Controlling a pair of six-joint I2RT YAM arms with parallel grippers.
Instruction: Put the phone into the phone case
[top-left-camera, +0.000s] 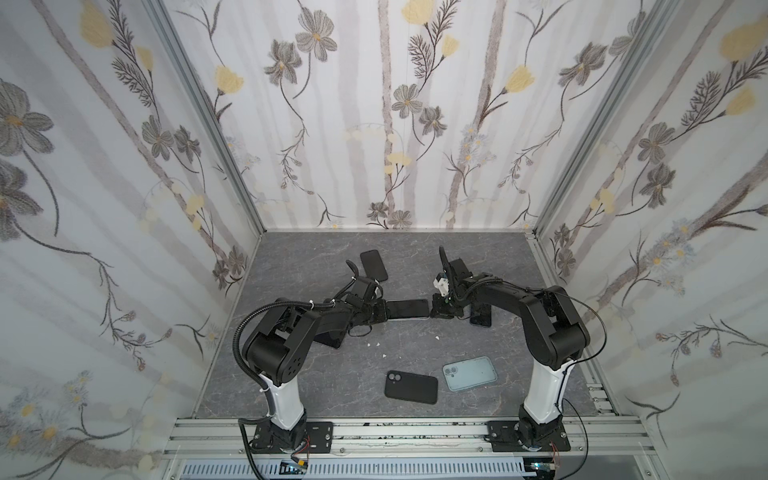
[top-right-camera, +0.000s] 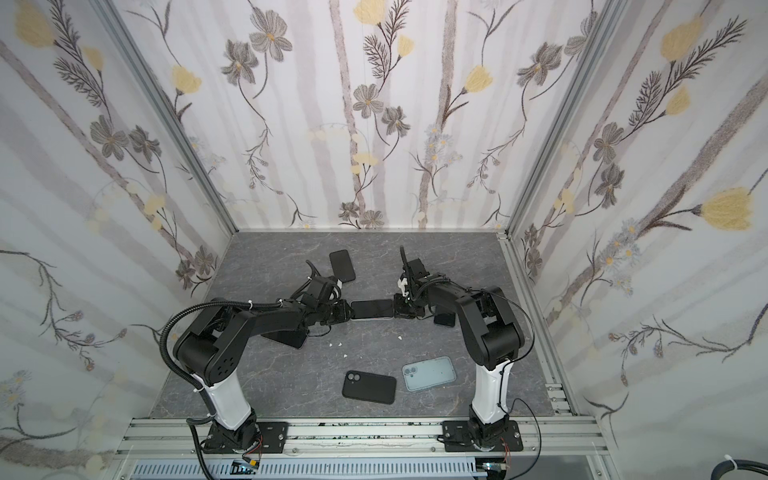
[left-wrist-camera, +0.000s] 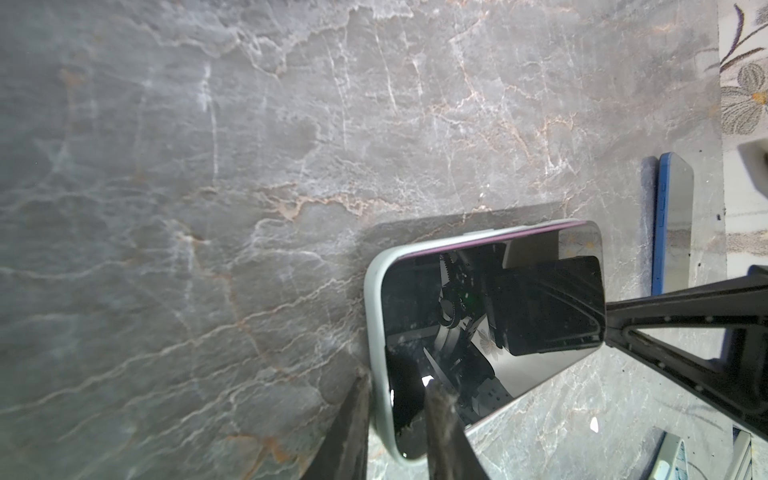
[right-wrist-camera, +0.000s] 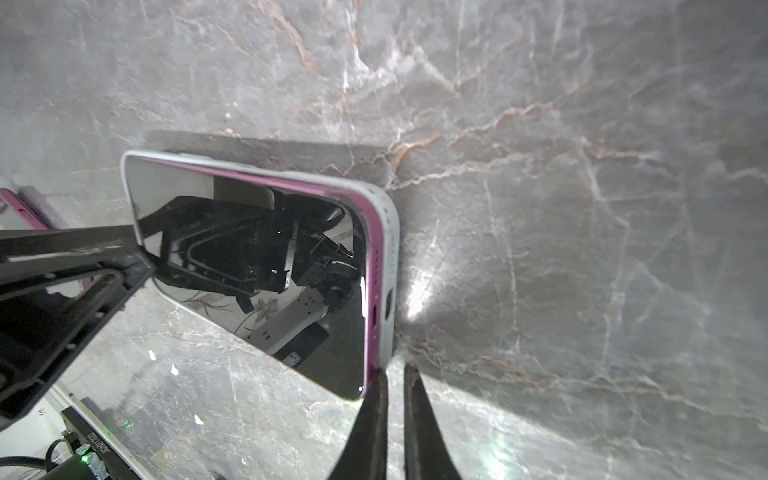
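Note:
A dark-screened phone (top-left-camera: 407, 308) (top-right-camera: 372, 308) with a pink rim is held level above the middle of the table, between both grippers. A pale phone case (left-wrist-camera: 372, 299) (right-wrist-camera: 391, 249) wraps its back and edges. The pink rim (right-wrist-camera: 372, 249) still stands proud of the case along one long side and one end. My left gripper (top-left-camera: 384, 312) (left-wrist-camera: 395, 386) is shut on one end, one finger on the screen and one behind the case. My right gripper (top-left-camera: 432, 311) (right-wrist-camera: 395, 368) is shut, its tips touching the corner of the opposite end.
A black case (top-left-camera: 411, 387) and a pale blue case (top-left-camera: 469, 373) lie near the front. A black phone (top-left-camera: 374, 265) lies at the back. Further phones (top-left-camera: 481, 316) lie partly under the left arm (top-left-camera: 328, 340) and under the right arm. White crumbs (top-left-camera: 374, 345) dot the table.

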